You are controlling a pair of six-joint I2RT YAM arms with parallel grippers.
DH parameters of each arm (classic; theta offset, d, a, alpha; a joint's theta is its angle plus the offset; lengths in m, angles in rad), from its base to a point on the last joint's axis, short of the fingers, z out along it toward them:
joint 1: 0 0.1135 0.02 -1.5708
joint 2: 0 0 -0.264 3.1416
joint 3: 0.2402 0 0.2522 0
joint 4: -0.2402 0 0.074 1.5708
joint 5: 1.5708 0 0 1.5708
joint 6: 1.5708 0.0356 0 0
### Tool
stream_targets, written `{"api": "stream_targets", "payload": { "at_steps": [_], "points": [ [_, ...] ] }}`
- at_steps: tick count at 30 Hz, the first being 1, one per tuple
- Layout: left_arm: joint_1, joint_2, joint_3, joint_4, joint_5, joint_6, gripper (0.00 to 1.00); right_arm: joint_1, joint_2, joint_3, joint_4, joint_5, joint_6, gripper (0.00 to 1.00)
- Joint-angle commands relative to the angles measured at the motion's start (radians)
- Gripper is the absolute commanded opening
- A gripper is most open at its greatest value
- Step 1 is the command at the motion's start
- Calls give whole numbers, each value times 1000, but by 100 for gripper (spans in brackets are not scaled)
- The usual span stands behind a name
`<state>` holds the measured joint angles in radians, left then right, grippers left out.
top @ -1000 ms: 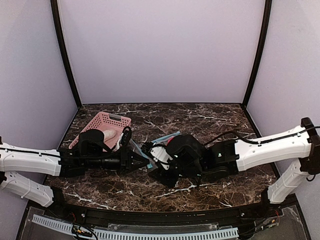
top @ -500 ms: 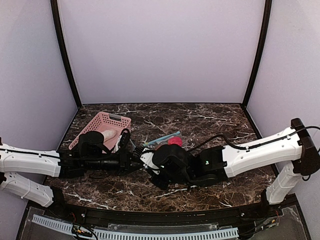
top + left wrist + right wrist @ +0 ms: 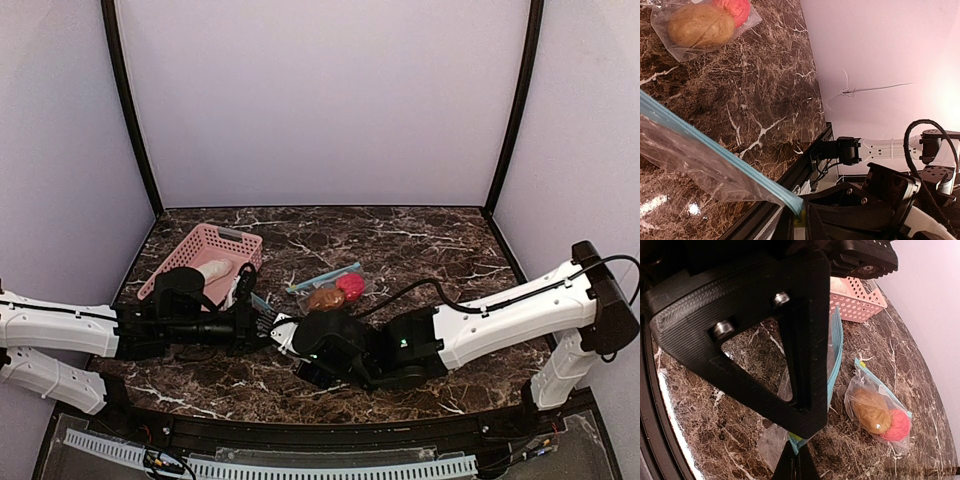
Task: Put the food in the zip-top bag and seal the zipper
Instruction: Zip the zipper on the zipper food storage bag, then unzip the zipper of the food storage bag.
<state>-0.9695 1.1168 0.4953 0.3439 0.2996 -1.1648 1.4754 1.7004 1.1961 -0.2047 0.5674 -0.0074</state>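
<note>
Left pincer (image 3: 799, 216) and right pincer (image 3: 795, 449) each pinch, seemingly, the zip-top bag (image 3: 700, 156).

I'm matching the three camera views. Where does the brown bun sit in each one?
Top external: brown bun near the picture's centre.
Left wrist: top left corner.
Right wrist: lower right.
Shared landmark: the red-pink ball beside it, in the same clear bag.

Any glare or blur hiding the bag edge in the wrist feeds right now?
Left wrist: held bag sharp, glare spots on the marble, wall blown out. Right wrist: its own dark finger fills the foreground, hiding part of the zipper. Top: evenly lit, no strong glare.
</note>
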Motion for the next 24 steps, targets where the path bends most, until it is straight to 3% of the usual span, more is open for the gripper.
{"api": "stream_targets", "payload": {
  "at_steps": [1, 24],
  "points": [
    [27, -22, -33, -2, -15, -7, 1, 31, 8, 18, 20, 50, -40, 0],
    [121, -8, -31, -64, 40, 11, 1, 148, -15, -13, 23, 118, -134, 0]
  ]
}}
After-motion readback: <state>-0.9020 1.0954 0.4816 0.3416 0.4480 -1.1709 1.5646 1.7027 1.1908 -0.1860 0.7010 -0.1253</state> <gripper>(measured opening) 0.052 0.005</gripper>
